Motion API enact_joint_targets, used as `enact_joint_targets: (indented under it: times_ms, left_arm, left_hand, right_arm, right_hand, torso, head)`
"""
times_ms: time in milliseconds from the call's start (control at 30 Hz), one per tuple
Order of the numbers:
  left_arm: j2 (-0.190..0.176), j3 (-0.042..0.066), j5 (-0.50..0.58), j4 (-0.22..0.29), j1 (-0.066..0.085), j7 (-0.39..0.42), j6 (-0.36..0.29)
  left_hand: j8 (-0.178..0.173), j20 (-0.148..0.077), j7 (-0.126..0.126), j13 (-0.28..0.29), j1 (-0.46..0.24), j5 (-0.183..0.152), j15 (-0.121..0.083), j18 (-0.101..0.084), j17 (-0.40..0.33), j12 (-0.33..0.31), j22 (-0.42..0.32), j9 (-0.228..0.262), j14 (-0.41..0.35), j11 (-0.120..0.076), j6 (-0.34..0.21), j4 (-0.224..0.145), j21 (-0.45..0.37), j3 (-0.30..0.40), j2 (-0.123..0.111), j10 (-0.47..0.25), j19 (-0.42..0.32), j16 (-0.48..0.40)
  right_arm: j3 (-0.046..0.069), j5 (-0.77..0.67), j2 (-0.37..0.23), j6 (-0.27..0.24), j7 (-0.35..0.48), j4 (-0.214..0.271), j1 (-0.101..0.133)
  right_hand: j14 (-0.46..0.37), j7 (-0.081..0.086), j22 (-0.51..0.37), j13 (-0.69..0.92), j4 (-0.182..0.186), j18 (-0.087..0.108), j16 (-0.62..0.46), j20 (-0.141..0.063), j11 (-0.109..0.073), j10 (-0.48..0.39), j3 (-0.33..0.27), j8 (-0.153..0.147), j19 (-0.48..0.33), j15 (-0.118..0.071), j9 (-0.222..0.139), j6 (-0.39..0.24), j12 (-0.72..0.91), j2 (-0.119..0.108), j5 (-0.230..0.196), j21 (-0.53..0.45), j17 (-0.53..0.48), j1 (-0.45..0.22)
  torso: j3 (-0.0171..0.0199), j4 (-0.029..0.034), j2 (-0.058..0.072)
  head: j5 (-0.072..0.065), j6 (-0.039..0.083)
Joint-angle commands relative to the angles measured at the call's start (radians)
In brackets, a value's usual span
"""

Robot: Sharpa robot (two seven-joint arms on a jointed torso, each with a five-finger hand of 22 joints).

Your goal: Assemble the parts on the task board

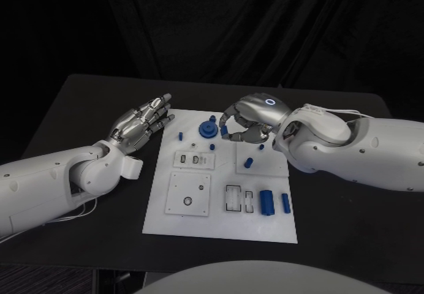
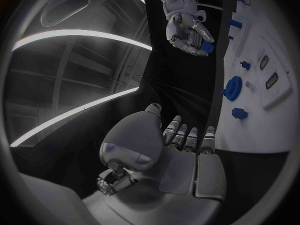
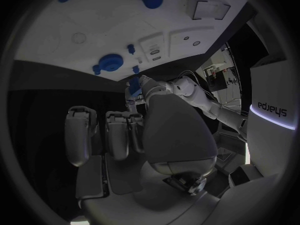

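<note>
Task board lies between the hands: right hand seemingly pinches a blue part; left hand spread, empty.

The white task board lies flat mid-table before me. A blue gear stands near its far edge, small blue pegs dot its middle, and two blue cylinders lie toward its right edge. I pinch one small blue part in my right hand.
</note>
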Motion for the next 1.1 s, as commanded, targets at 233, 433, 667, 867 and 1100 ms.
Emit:
enact_joint_targets:
  times_ms: [233,433,667,867,1100]
  left_arm:
    - [0.006,0.001,-0.001,-0.002,-0.001,0.008,0.007]
    - [0.010,0.001,-0.001,-0.004,-0.001,0.006,0.010]
    - [0.013,0.001,-0.001,-0.006,-0.001,0.005,0.012]
    - [0.015,0.001,-0.001,-0.006,-0.001,0.003,0.015]
    - [0.014,0.001,-0.001,-0.003,-0.001,0.003,0.015]
  left_hand:
    - [0.004,0.006,-0.003,0.001,0.008,0.006,0.007,0.019,-0.001,-0.005,0.000,0.000,0.000,0.007,-0.003,0.001,0.003,0.005,-0.001,0.000,0.002,-0.002]
    - [0.004,0.006,-0.003,0.001,0.008,0.006,0.008,0.019,-0.001,-0.006,0.000,0.000,0.000,0.006,-0.004,0.000,0.003,0.005,-0.001,0.000,0.002,-0.002]
    - [0.004,0.006,-0.003,0.001,0.008,0.007,0.008,0.019,-0.001,-0.006,0.000,0.000,0.000,0.006,-0.004,0.000,0.002,0.006,-0.001,0.000,0.002,-0.002]
    - [0.004,0.006,-0.003,0.000,0.008,0.007,0.008,0.019,-0.001,-0.007,0.000,0.000,0.000,0.006,-0.005,0.000,0.002,0.006,0.000,-0.001,0.002,-0.002]
    - [0.003,0.006,-0.003,0.000,0.008,0.008,0.008,0.019,-0.001,-0.008,0.000,0.000,0.000,0.007,-0.007,-0.001,0.002,0.007,0.000,-0.001,0.002,-0.002]
  right_arm:
    - [0.000,-0.003,0.106,0.122,-0.055,-0.060,-0.052]
    - [0.000,-0.009,0.136,0.141,-0.089,-0.079,-0.067]
    - [0.000,-0.071,0.140,0.143,-0.121,-0.074,-0.072]
    - [0.000,-0.085,0.143,0.152,-0.127,-0.067,-0.074]
    - [0.000,-0.089,0.145,0.171,-0.136,-0.061,-0.076]
  right_hand:
    - [0.106,-0.003,0.219,0.263,-0.008,0.009,0.003,-0.009,-0.007,0.106,-0.002,0.028,0.020,-0.005,0.063,0.003,0.003,0.008,-0.008,-0.022,0.263,-0.003]
    - [0.106,0.002,0.215,0.263,-0.014,0.013,0.003,-0.008,-0.002,0.106,-0.001,0.030,0.012,-0.002,0.067,-0.005,0.003,0.007,-0.003,-0.034,0.263,0.000]
    - [0.106,0.006,0.219,0.263,-0.018,0.009,0.003,-0.005,0.002,0.106,-0.001,0.033,0.022,0.001,0.072,-0.010,0.003,0.007,0.008,-0.022,0.263,-0.002]
    - [0.106,0.007,0.219,0.263,-0.018,0.009,0.003,-0.004,0.003,0.106,-0.003,0.032,0.021,0.002,0.074,-0.016,0.003,0.006,0.005,-0.023,0.263,-0.008]
    - [0.106,0.009,0.217,0.263,-0.018,0.011,0.003,-0.003,0.004,0.106,-0.005,0.030,0.018,0.004,0.075,-0.027,0.003,0.006,-0.004,-0.028,0.263,-0.013]
  torso:
    - [0.0011,0.0029,0.001]
    - [-0.0003,0.0002,0.001]
    - [-0.0006,-0.0005,0.000]
    - [0.0002,0.0002,-0.001]
    - [-0.0002,-0.0001,-0.001]
  head:
    - [0.005,-0.003]
    - [0.011,-0.010]
    - [0.013,-0.017]
    - [0.014,-0.020]
    - [0.013,-0.021]
